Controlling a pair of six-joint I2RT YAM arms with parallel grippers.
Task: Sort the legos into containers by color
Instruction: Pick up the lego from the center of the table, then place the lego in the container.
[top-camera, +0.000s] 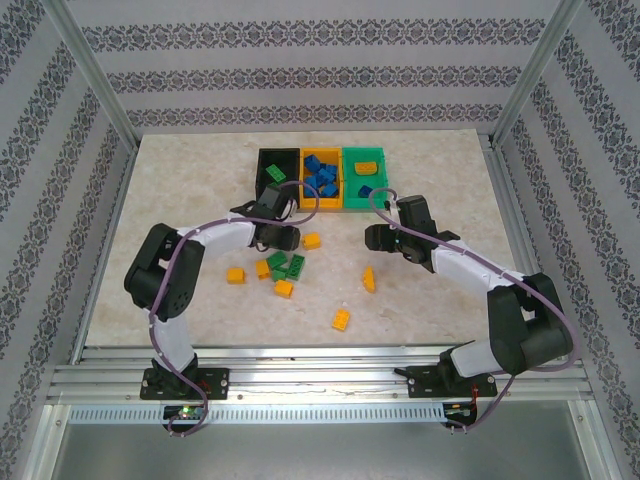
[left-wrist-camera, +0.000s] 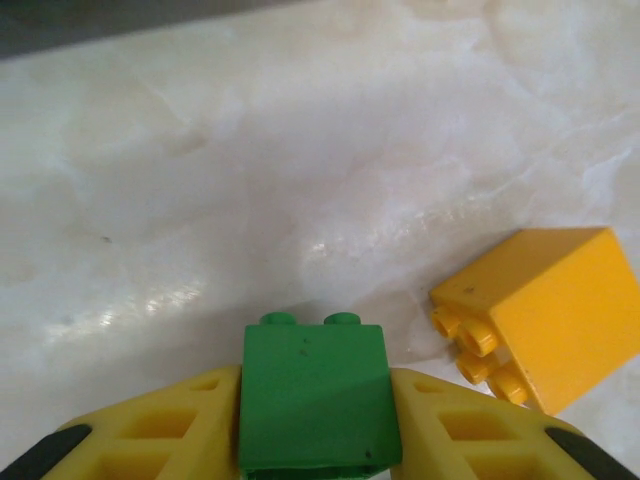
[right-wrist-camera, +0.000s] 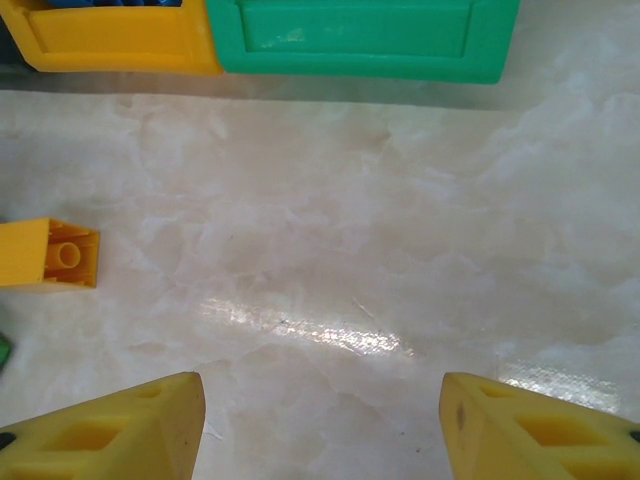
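My left gripper (left-wrist-camera: 318, 390) is shut on a green lego (left-wrist-camera: 316, 395), its yellow fingers (left-wrist-camera: 195, 415) pressed against both sides, studs pointing away, just above the table. A yellow lego (left-wrist-camera: 545, 315) lies on its side to the right of it. From above, the left gripper (top-camera: 288, 238) is beside that yellow lego (top-camera: 312, 240). My right gripper (right-wrist-camera: 320, 420) stands open over bare table, in front of the green container (right-wrist-camera: 360, 40) and the yellow-orange container (right-wrist-camera: 110, 45). The black container (top-camera: 262, 160) holds a green lego (top-camera: 273, 172). Blue legos (top-camera: 322, 178) fill the yellow-orange one.
Loose legos lie in front of the arms: three green ones (top-camera: 287, 264), yellow ones at the left (top-camera: 236, 274), middle (top-camera: 284, 288), right (top-camera: 369, 278) and near front (top-camera: 341, 320). The green container (top-camera: 384, 190) holds a yellow lego (top-camera: 367, 167) and a blue one (top-camera: 366, 190).
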